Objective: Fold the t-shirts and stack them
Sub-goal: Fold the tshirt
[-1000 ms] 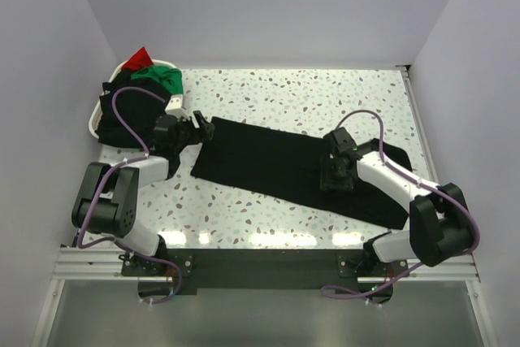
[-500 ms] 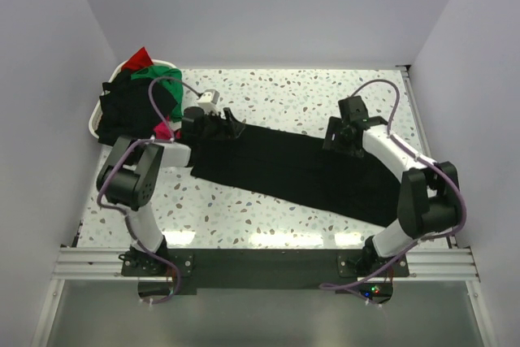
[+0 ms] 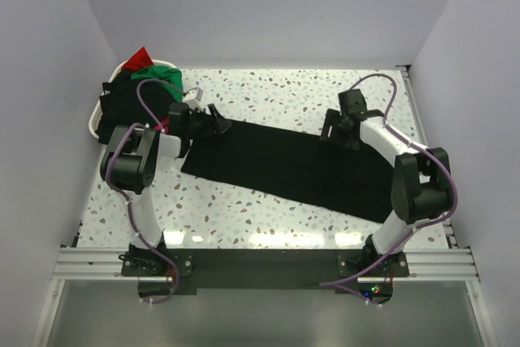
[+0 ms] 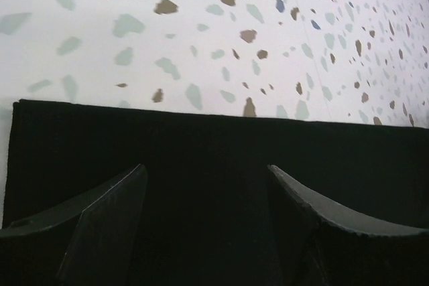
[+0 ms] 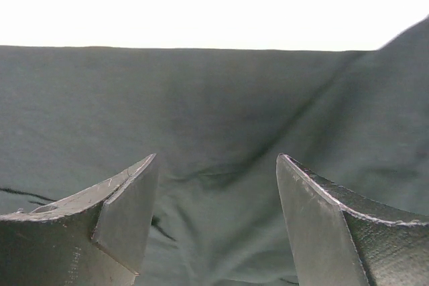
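Observation:
A black t-shirt (image 3: 284,164), folded into a long band, lies slanting across the table from upper left to lower right. My left gripper (image 3: 218,119) is open and empty over its far left corner; the left wrist view shows the cloth (image 4: 214,165) under the spread fingers, with its straight far edge just ahead. My right gripper (image 3: 335,129) is open and empty over the band's far edge right of the middle; the right wrist view shows creased cloth (image 5: 214,118) between the fingers. Several more t-shirts, black (image 3: 122,103), green (image 3: 158,77) and red (image 3: 140,58), are heaped in the basket.
A white basket (image 3: 94,123) stands at the far left against the wall. The speckled table (image 3: 276,91) is bounded by white walls on the left, back and right. The arm bases are at the near edge.
The right gripper has moved up to the shirt's far edge. The left one came down a little at the left corner, and the shirt's left end has shifted a little to the left.

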Controlling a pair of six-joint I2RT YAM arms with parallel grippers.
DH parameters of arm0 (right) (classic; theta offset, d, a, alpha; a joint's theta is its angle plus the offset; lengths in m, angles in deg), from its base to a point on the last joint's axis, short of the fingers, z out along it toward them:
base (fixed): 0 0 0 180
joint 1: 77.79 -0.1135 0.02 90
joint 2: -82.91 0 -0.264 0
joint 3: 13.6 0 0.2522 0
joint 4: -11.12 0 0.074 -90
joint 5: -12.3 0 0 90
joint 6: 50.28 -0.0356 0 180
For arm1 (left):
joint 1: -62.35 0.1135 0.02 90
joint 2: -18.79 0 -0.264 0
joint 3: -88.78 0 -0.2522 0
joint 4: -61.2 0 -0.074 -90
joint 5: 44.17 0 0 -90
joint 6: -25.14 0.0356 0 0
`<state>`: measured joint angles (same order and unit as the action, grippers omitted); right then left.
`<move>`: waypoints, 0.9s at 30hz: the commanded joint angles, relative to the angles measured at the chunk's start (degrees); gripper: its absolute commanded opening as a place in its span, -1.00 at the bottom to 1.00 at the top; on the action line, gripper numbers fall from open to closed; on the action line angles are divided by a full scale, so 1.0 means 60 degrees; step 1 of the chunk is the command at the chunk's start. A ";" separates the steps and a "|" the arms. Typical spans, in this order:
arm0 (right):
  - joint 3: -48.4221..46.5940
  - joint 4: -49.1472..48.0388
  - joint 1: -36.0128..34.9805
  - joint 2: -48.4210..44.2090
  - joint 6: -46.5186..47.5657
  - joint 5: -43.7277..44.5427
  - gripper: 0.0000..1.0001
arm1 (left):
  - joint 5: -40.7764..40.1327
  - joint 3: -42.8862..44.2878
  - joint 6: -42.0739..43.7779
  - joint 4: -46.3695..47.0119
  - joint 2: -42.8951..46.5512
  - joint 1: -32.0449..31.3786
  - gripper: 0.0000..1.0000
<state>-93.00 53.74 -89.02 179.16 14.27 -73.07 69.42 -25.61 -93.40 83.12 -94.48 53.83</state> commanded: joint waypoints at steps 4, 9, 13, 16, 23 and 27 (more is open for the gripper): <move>-0.0747 -0.0343 0.0025 0.0102 0.0155 -0.0375 0.48 | -0.0680 -0.0205 -0.0063 -0.0790 0.0011 0.0511 0.54; -0.0939 -0.0356 0.0346 0.0072 0.0272 -0.0404 0.50 | -0.1790 -0.0410 0.0155 -0.1083 0.0743 0.0511 0.55; -0.0807 -0.0489 0.1005 0.0072 0.0375 -0.0756 0.49 | -0.1999 -0.0674 0.0215 -0.0982 0.1270 0.0496 0.56; -0.0427 -0.0533 0.1226 0.0014 0.0419 -0.0756 0.48 | -0.2145 -0.0776 0.0185 -0.0923 0.1665 0.0438 0.56; 0.0833 -0.0081 0.1343 -0.1011 0.0404 -0.0172 0.47 | -0.3156 -0.0133 0.0610 -0.1318 0.2473 -0.1301 0.57; 0.1622 0.0258 0.1548 -0.1772 0.0317 0.0284 0.47 | -0.1698 0.0321 -0.0062 -0.0238 0.1991 -0.1818 0.57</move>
<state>-85.35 53.94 -80.67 173.76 15.80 -74.25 54.32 -26.72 -92.37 76.10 -82.06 44.39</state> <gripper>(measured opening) 0.735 0.784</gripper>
